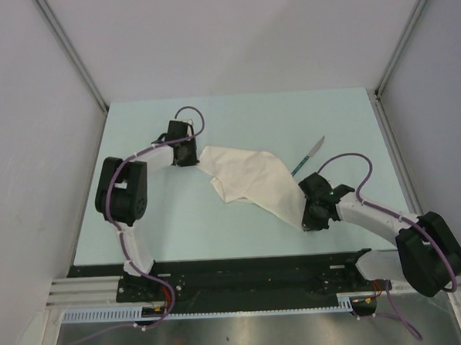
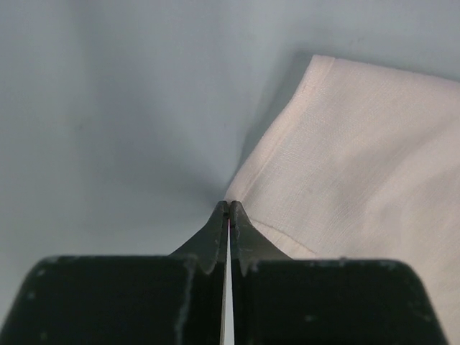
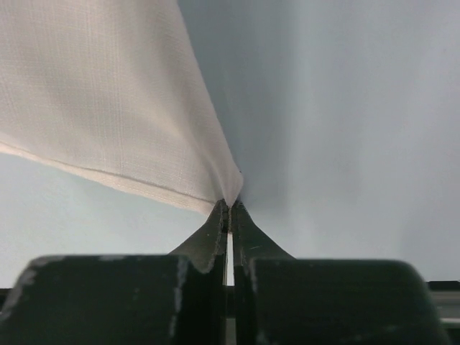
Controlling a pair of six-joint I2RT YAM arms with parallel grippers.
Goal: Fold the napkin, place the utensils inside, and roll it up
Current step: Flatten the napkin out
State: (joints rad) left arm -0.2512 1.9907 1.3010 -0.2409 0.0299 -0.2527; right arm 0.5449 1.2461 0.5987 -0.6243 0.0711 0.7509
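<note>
woven matt cloth napkin (image 3: 108,93), matt black fingers (image 3: 212,241)

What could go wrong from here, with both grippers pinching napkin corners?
1. The left gripper and the right gripper each pinch only the very tip of a corner of the napkin. A hard pull may slip it free.
2. The knife lies close beside the cloth, near the right gripper. Sweeping the cloth could knock it away.
3. The napkin is bunched in the middle, so a fold may land uneven.
</note>
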